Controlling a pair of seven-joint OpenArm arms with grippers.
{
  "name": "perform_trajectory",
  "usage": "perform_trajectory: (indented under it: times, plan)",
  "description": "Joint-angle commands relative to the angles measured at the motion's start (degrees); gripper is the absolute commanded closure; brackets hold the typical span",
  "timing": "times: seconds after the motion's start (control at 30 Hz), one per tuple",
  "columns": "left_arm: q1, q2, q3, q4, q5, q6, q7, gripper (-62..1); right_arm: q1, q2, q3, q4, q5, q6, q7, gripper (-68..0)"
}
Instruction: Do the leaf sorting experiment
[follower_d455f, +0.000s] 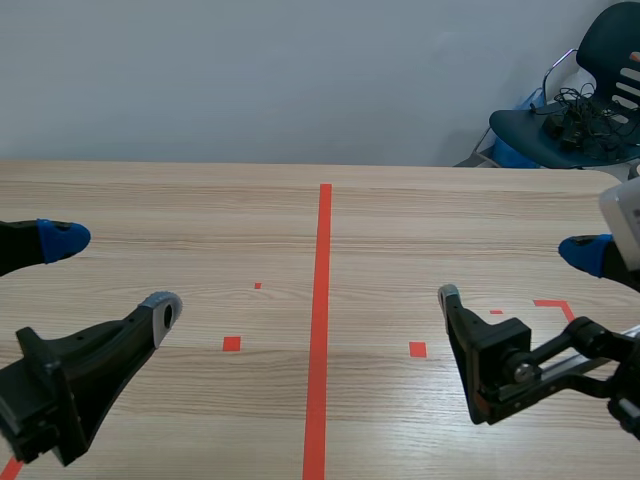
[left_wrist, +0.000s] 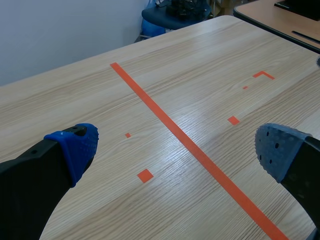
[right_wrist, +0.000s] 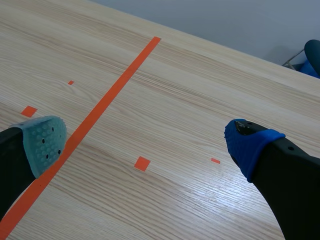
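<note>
No leaf shows in any of the three views. The left end effector (follower_d455f: 115, 273) hangs high over the wooden surface (follower_d455f: 200, 200) with its two fingers spread wide and nothing between them, one tip padded in blue (left_wrist: 80, 145) and the other in grey (left_wrist: 274, 147). The right end effector (follower_d455f: 513, 272) is likewise spread wide with nothing in it, and between its fingers in its own wrist view lies only bare wood with a small orange square (right_wrist: 142, 163). A long orange tape line (follower_d455f: 322, 300) runs down the middle of the surface, between the two arms. Beyond the far right corner stands a dark chair (follower_d455f: 610, 40) with a tangle of black cables (follower_d455f: 575, 112) on its seat.
</note>
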Motion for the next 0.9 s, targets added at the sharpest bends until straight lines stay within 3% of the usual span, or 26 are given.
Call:
perform_trajectory:
  times: [0.0, 0.87]
  plan:
    - [-0.2, 0.3, -0.4, 0.4, -0.4, -0.1, -0.5, -62.3, 0.5, 0.1, 0.6, 1.9, 0.1, -0.2, 1.0, -67.9]
    - [-0.2, 0.3, -0.4, 0.4, -0.4, -0.2, -0.1, -62.3, 0.5, 0.1, 0.6, 1.9, 0.1, -0.2, -1.0, -67.9]
